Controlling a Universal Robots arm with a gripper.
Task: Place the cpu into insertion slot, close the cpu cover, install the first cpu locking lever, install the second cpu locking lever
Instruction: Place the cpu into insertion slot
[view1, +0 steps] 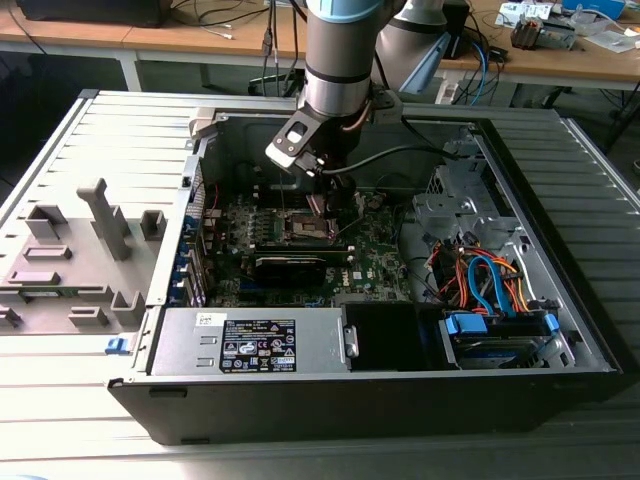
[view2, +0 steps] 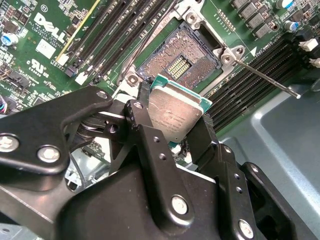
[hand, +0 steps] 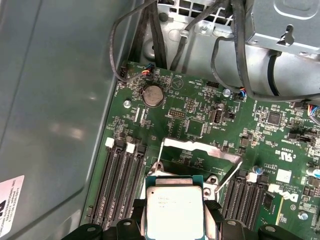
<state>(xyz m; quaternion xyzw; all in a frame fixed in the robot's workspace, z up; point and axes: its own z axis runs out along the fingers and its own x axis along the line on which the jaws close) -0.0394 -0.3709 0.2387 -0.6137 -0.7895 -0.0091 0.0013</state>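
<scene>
The arm (view1: 340, 60) reaches down into the open case (view1: 560, 200), which lies on the grey ribbed worktop (view1: 60, 400). The hand (view2: 172, 122) hangs low over the green board (hand: 200, 115). Its two black fingers (view2: 140, 117) are closed part-way and clamp the cpu (view2: 175, 112) by opposite edges, metal top facing the cameras in both wrist views. The cpu is held clear of the board and is not seated. In the second wrist view it sits tilted, and its far edge overlaps the near corner of the slot (view2: 182, 60). The slot is uncovered, with the brownish-gold pin field mostly exposed. In the first wrist view the cover (hand: 200, 147) stands swung open just beyond the cpu. One lever (hand: 228, 176) and the other lever (hand: 160, 152) are both unlatched; they rise as thin rods on either side of the cpu. Long black memory slots (hand: 122, 185) flank the slot. In the exterior view the power supply (view1: 250, 340) lies along the near wall of the case. Grey fixtures (view1: 100, 220) stand on the worktop at the exterior view's left.
</scene>
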